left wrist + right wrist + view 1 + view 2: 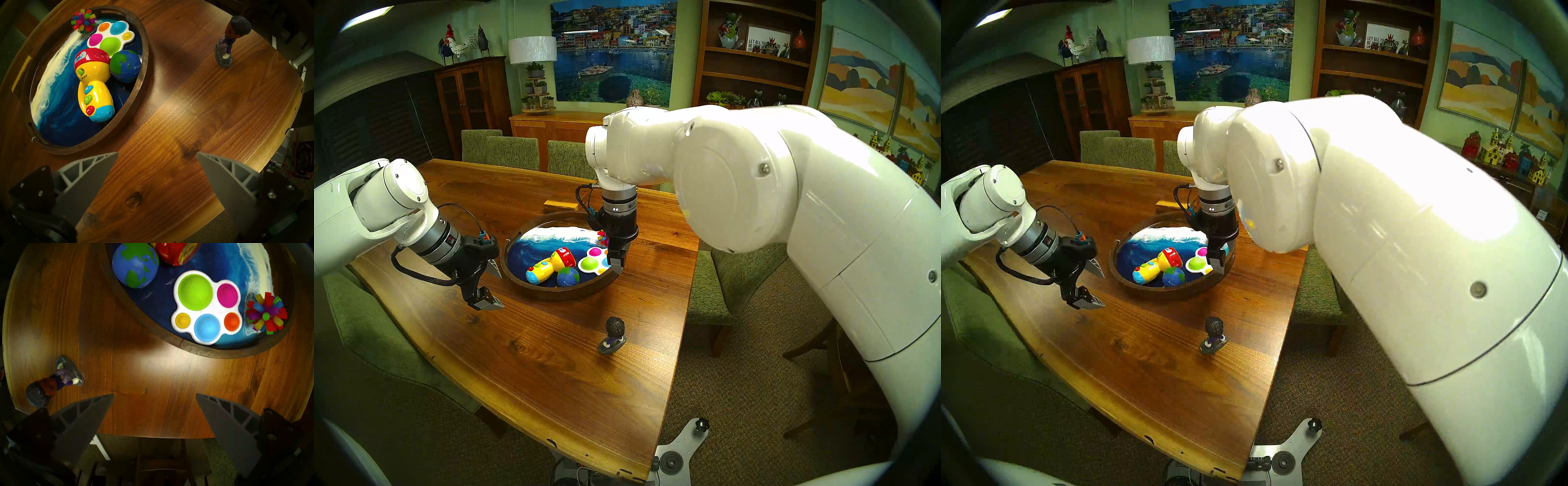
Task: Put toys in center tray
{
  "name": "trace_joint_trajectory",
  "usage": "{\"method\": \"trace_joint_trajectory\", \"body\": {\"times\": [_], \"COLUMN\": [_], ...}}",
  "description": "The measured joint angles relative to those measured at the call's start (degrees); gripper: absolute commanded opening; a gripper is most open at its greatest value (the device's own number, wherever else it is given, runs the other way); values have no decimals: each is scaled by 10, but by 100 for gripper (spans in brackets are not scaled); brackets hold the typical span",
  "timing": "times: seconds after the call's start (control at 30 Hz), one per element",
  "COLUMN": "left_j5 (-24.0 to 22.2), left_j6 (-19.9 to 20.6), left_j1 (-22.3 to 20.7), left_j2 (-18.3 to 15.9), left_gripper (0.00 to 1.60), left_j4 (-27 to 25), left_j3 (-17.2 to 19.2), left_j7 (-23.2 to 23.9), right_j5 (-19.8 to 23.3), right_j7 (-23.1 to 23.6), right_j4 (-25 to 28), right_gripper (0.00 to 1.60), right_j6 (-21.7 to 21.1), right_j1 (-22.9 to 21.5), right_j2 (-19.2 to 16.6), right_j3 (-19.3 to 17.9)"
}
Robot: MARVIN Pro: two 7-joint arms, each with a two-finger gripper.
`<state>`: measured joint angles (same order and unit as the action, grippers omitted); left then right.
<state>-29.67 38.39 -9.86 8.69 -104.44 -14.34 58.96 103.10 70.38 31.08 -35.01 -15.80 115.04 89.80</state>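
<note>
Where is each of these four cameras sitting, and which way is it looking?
Head stereo left: from the head, down at the table; both arms show.
Head stereo right: the same, shifted sideways; the right arm fills more.
Left wrist: down past the open left gripper at the tray and figurine.
Right wrist: down past the open right gripper at the popper.
Both wrist views share the globe ball and spiky ball.
</note>
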Motion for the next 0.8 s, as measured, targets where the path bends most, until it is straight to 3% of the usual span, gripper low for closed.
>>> {"method": "trace_joint_trajectory", "body": {"times": [0.8], "left_j5": [0], "left_j6": [0], "left_j1": [4], "left_j2": [0], "left_gripper": [160], "left_j4": [0], "left_j3": [-2], "left_j7": [-2], "right_j5": [42], "right_j7": [-34], "right_j4": [175], "right_gripper": [160], "right_j6": [-33], "right_j1": [-94], "right_j2": [0], "right_j3": [-47]}}
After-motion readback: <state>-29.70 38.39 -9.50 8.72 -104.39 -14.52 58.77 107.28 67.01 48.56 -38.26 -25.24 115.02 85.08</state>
